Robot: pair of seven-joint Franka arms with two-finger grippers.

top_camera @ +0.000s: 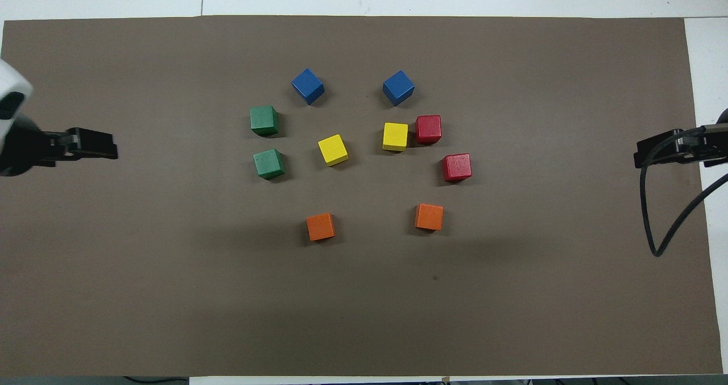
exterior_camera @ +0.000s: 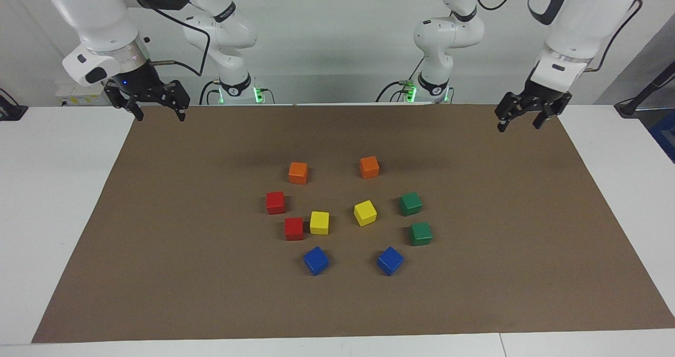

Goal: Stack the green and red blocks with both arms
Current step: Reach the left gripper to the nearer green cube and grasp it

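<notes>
Two green blocks (exterior_camera: 410, 203) (exterior_camera: 421, 233) sit apart on the brown mat, toward the left arm's end of the cluster; in the overhead view they are the green blocks (top_camera: 268, 163) (top_camera: 264, 120). Two red blocks (exterior_camera: 276, 202) (exterior_camera: 294, 229) sit toward the right arm's end, seen from above as the red blocks (top_camera: 456, 167) (top_camera: 428, 129). My left gripper (exterior_camera: 518, 126) (top_camera: 111, 149) hangs open and empty over the mat's edge at its own end. My right gripper (exterior_camera: 161, 117) (top_camera: 640, 157) waits open and empty over the mat's corner at the other end.
Two orange cubes (exterior_camera: 298, 172) (exterior_camera: 369, 166) lie nearest the robots. Two yellow cubes (exterior_camera: 319, 222) (exterior_camera: 365, 212) sit in the middle, one close beside a red block. Two blue cubes (exterior_camera: 316, 260) (exterior_camera: 390, 260) lie farthest. A black cable (top_camera: 660, 226) loops below the right gripper.
</notes>
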